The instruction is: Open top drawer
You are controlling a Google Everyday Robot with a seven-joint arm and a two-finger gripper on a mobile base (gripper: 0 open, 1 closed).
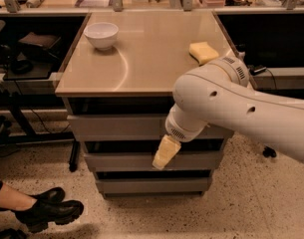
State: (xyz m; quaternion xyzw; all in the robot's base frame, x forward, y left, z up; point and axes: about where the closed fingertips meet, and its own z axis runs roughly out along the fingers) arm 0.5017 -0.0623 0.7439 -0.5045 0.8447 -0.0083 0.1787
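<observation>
In the single camera view the task looks barely begun. The top drawer [116, 127] sits flush with the cabinet face, with no gap showing it pulled out, so the whole opening stroke is left to do. The gripper [165, 154] hangs low in front of the cabinet at the end of the arm [231, 103]. It shows as one pale yellow, tapered, rubbery-looking piece pointing down and left, and whether it is open or closed I cannot tell. The top drawer's front runs just above the gripper and stretches away to its left. The gripper itself overlaps the dark slot under that front and the upper edge of the middle drawer [116, 162]. The bottom drawer [141, 185] lies below it. All three fronts are flat, matt grey slabs with no handles, parted by shadowed slots, so I judge a hold must come from an edge or lip. The arm is smooth, glossy white and bulbous. Above the gripper the counter [156, 59] is a tan, lightly reflective slab. A round white bowl [101, 35] sits far up-left, and a soft yellow sponge [204, 52] up-right. Black shoes [49, 213] rest on the speckled floor [251, 203] down-left.
</observation>
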